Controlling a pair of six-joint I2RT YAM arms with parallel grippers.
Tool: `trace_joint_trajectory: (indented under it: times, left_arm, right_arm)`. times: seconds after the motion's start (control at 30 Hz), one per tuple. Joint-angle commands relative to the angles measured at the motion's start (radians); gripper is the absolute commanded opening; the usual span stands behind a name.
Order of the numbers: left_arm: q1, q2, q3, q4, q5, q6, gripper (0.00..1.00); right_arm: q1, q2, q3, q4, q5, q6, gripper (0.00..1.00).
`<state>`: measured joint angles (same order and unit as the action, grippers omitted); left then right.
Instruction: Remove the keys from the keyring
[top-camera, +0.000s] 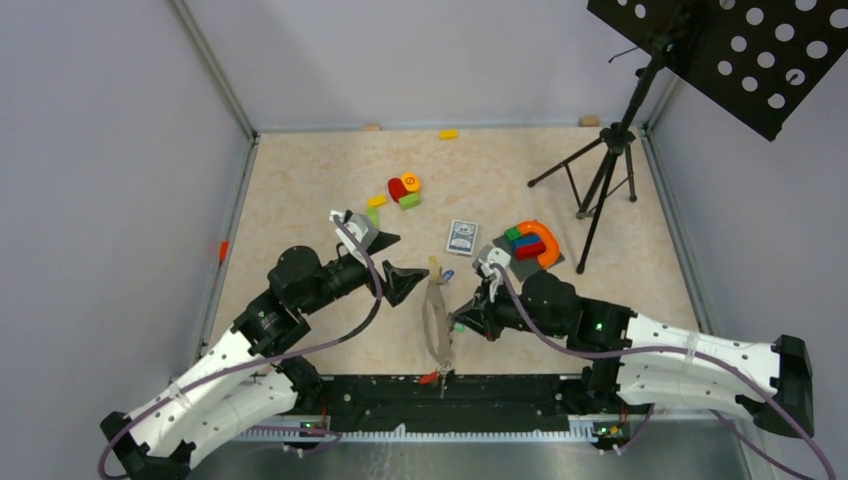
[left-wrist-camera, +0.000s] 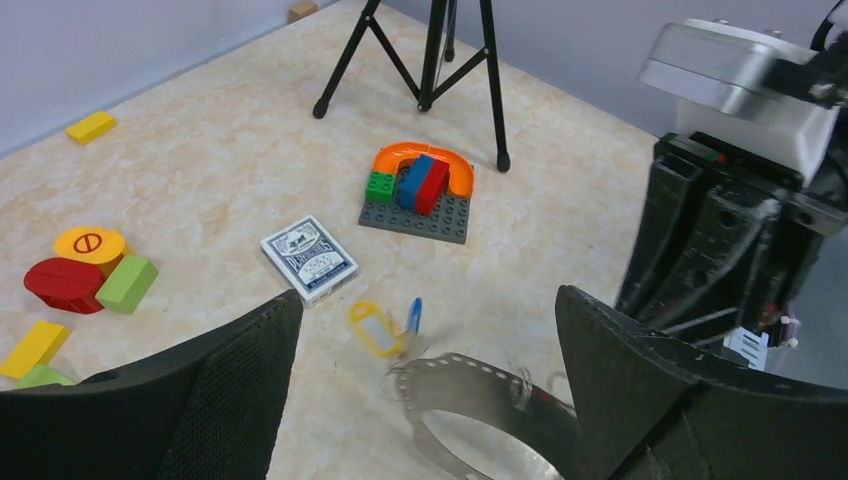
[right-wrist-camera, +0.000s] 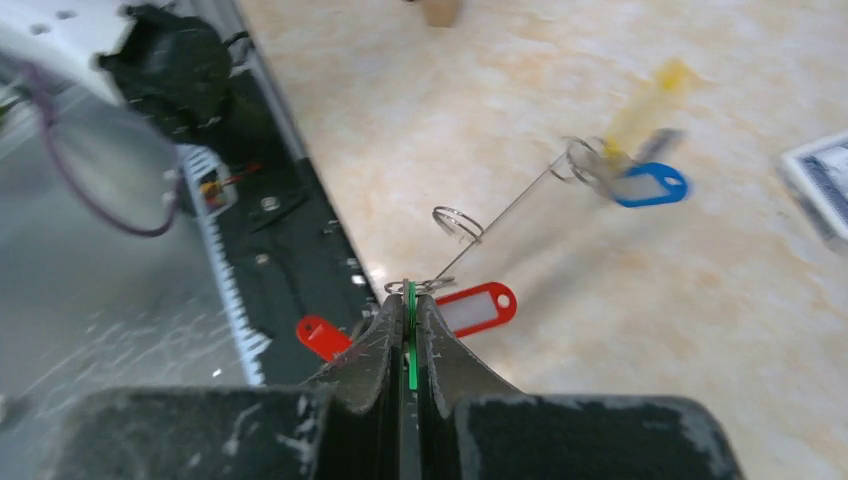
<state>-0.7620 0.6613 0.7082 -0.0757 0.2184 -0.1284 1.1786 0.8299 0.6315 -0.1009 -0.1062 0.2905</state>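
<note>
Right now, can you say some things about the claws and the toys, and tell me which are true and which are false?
1. The right claw is pinched shut on a green tag. True.
2. The left claw is squeezed shut. False: it is wide open and holds nothing.
3. The card box lies flat on the table. True.
4. The orange arch sits on top of the card box. False: it sits on a grey plate, apart from the box.

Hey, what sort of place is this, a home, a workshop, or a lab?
Probably a robotics lab test cell: a table boxed in by grey wall panels, a left arm and right arm bolted at its near edge, and a tripod standing among toy blocks.
</note>
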Motion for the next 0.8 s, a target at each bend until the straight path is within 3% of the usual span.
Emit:
trace_joint_trajectory:
  times: [0.0,0.07,0.1,0.13,0.2,0.23,0.33,0.5,0.77]
  left_arm:
    - [-0.003,0.002,-0.014,0.041,-0.006,-0.014,0.97]
    - [-0.003,0.002,-0.014,0.045,0.0,-0.02,0.97]
    - [-0.003,0.003,-0.014,0.045,0.002,-0.018,0.96]
    - [-0.003,0.003,-0.014,0.044,0.001,-0.015,0.96]
    - [-0.003,0.003,-0.013,0.04,-0.006,-0.013,0.96]
    - [-0.003,0.004,-0.016,0.041,-0.008,-0.016,0.96]
    - [-0.003,0.009,-0.022,0.057,0.012,-0.028,0.95]
    - [-0.003,0.014,-0.03,0.068,0.067,-0.029,0.87]
    - [-0.004,0.023,-0.066,0.158,0.32,-0.02,0.72]
  right_arm:
    - [-0.004,-0.016,0.016,-0.012,0.268,0.036,0.0]
    - [-0.005,0.022,0.035,0.025,-0.233,-0.066,0.0]
    - [-0.002,0.049,0.058,0.009,-0.344,-0.1,0.0]
    - [0.003,0.064,0.074,-0.021,-0.298,-0.097,0.0]
    - [0.004,0.052,0.071,-0.101,0.168,0.015,0.0]
    - [0.002,0.04,0.062,-0.123,0.322,0.044,0.0]
    - [0.001,0.009,0.038,-0.004,-0.095,-0.076,0.0]
    - [0.001,-0.074,-0.027,0.116,0.035,-0.01,0.0]
    - [0.002,-0.197,-0.072,0.22,-0.116,-0.099,0.0]
